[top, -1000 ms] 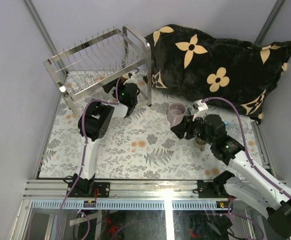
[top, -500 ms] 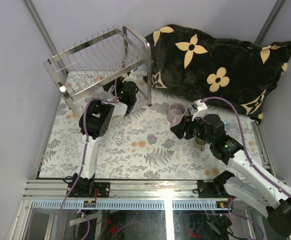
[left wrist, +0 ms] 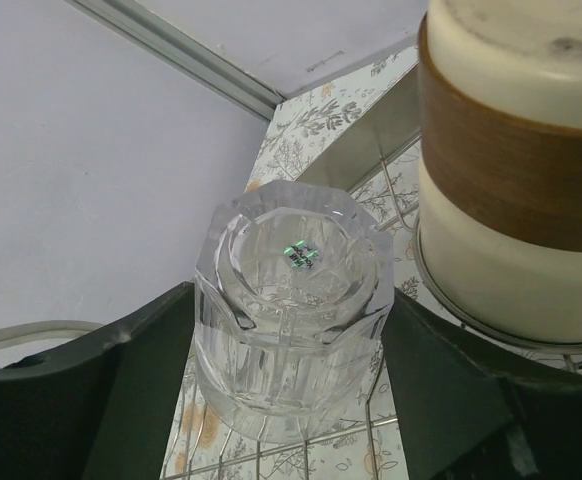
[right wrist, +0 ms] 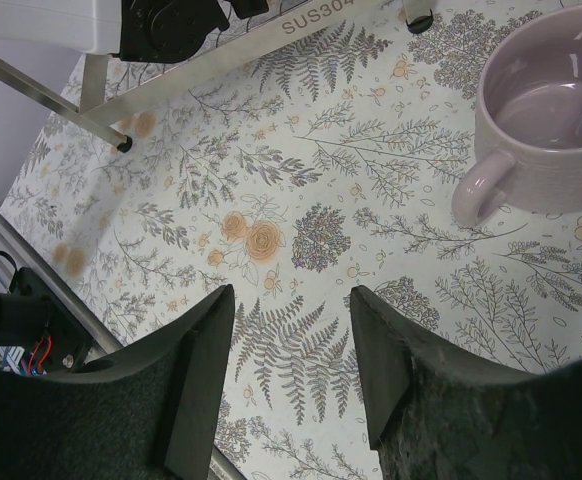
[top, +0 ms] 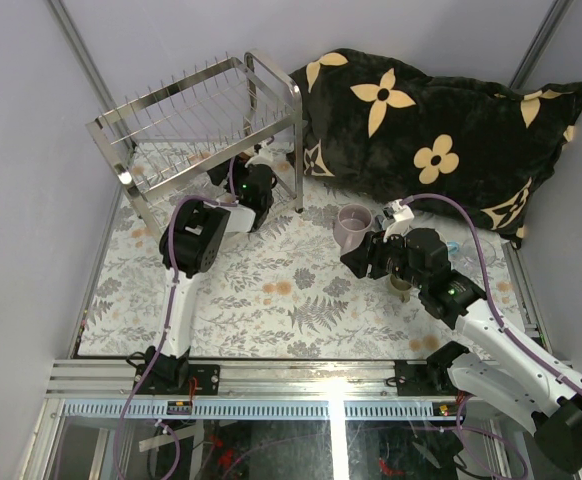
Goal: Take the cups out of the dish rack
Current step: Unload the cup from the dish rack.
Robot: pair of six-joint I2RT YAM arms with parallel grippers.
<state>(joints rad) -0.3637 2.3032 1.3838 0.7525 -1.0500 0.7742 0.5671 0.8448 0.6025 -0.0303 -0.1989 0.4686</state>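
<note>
Left hand is inside the dish rack, fingers snug on the upturned clear glass beside the cream-and-brown cup. Next up, I reckon: lift it out clear of the wires. Right hand is spread and empty.

clear glass, cream/brn cup, lilac mug, floral cloth

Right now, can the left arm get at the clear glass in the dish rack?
Probably yes. The left end effector straddles the upside-down clear glass, one finger close on each side. The cream-and-brown cup stands near it but outside the fingers. Whether they grip it yet is unclear.
</note>
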